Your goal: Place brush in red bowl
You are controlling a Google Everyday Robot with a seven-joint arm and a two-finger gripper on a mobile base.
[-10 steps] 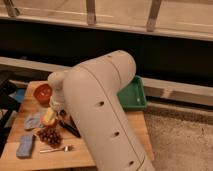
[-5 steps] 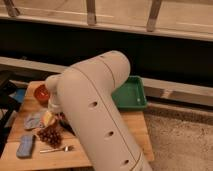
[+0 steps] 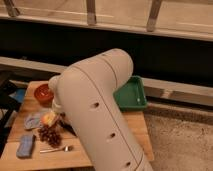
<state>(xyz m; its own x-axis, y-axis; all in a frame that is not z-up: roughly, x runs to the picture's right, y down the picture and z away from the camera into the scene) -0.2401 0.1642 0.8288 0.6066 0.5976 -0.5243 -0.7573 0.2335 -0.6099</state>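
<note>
Gripper is hidden behind the arm (image 3: 100,115). The wrist end drops out of sight low over the left-centre of the wooden table (image 3: 137,132), so no direct look at it. Jaws are apart, nothing clamped. The brush (image 3: 68,129) is not in the gripper. It lies flat on the table just camera-side of where the wrist goes down. Only a short dark stretch of it shows along the arm's edge, the rest is covered. The red bowl (image 3: 44,93) sits just beyond the gripper spot and slightly left in view, upright; its inside isn't clear enough to read. The brush and red bowl are apart, with the wrist end between them. A small yellow-orange item (image 3: 49,119) sits right beside the wrist end. A grey-blue cloth (image 3: 33,120) lies left of that. A dark maroon lumpy thing (image 3: 49,134) is further toward the camera from the gripper, near the brush. A silver utensil (image 3: 57,149) lies flat nearer still, and a blue sponge (image 3: 25,146) is left of it. The green tray (image 3: 131,95) is well off to the right, on the far side of the arm.
</note>
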